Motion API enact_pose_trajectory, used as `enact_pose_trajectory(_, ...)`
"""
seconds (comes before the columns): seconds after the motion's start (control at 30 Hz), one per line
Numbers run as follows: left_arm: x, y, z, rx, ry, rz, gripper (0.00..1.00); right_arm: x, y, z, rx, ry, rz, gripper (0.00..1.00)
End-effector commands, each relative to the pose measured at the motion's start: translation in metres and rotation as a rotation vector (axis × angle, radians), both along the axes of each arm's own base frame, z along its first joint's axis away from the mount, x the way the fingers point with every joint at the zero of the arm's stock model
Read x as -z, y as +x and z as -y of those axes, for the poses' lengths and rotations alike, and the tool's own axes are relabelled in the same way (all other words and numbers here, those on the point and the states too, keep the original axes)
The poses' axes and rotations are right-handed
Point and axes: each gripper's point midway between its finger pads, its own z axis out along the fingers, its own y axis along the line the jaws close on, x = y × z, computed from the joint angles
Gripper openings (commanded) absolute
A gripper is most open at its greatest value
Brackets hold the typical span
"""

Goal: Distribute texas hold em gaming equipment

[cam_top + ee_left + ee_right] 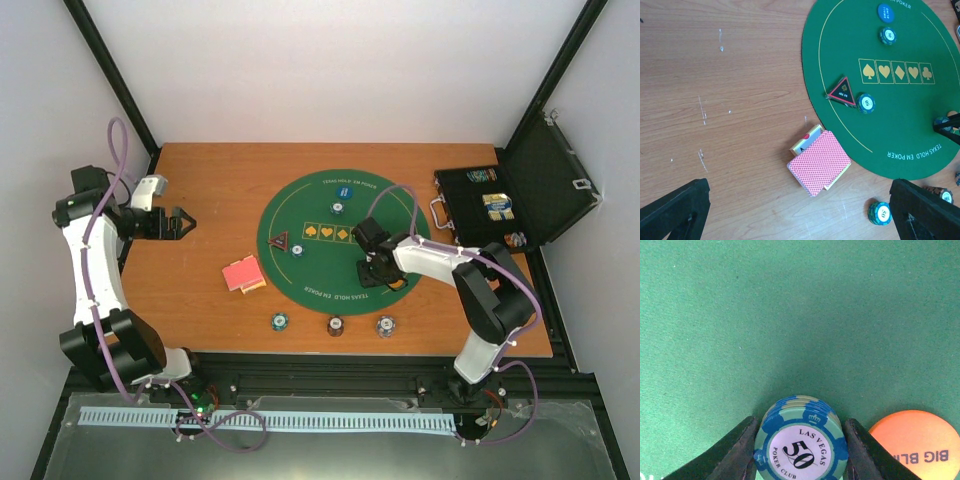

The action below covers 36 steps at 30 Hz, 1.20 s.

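Blue 50 chip stack (801,445) sits on green mat (300,205), near its front-right edge; right gripper (378,272) jaws clenched on stack from both sides. Orange Big Blind button (915,440) just beside it on mat. Black triangular button (842,91) and blue button (885,12) also on mat. Pink-backed cards (819,162) piled on tabletop (210,180) just off mat's left edge. Three chip stacks (335,326) in row along front of tabletop. Left gripper (183,222) far left, jaws released, holding nothing. Black case (540,180) open at right
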Motion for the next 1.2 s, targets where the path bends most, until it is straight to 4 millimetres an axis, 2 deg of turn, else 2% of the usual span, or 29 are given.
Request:
enact_pose_trajectory(0.0,-0.022,0.000,0.002,0.011,0.016,0.056,1.00,-0.002,0.001,-0.002,0.006,0.005,0.025,0.39)
enact_pose_trajectory(0.1,-0.022,0.000,0.002,0.011,0.019,0.056,1.00,-0.009,0.004,-0.004,0.007,0.010,0.038,0.54)
enact_pose_trajectory(0.2,-0.022,-0.001,0.003,0.011,0.013,0.054,1.00,-0.026,0.010,-0.006,0.004,0.018,0.067,0.63)
enact_pose_trajectory(0.4,-0.023,-0.001,0.003,0.011,0.013,0.056,1.00,-0.077,0.013,-0.013,-0.016,0.019,0.161,0.69)
enact_pose_trajectory(0.5,-0.023,-0.002,0.003,0.010,0.017,0.053,1.00,-0.099,0.000,-0.028,-0.049,0.024,0.200,0.71)
enact_pose_trajectory(0.6,-0.023,-0.003,0.003,0.010,0.016,0.053,1.00,-0.109,-0.025,-0.051,-0.097,0.051,0.206,0.74)
enact_pose_trajectory(0.7,-0.024,-0.003,0.004,0.009,0.014,0.056,1.00,-0.106,-0.057,-0.074,-0.158,0.064,0.186,0.78)
enact_pose_trajectory(0.87,-0.025,-0.003,0.004,0.007,0.010,0.056,1.00,-0.083,-0.105,-0.100,-0.246,0.040,0.133,0.83)
enact_pose_trajectory(1.0,-0.026,-0.004,0.005,0.005,0.009,0.058,1.00,-0.064,-0.122,-0.104,-0.274,0.008,0.101,0.84)
enact_pose_trajectory(1.17,-0.027,-0.005,0.004,0.004,0.018,0.059,1.00,-0.049,-0.128,-0.103,-0.281,-0.007,0.077,0.82)
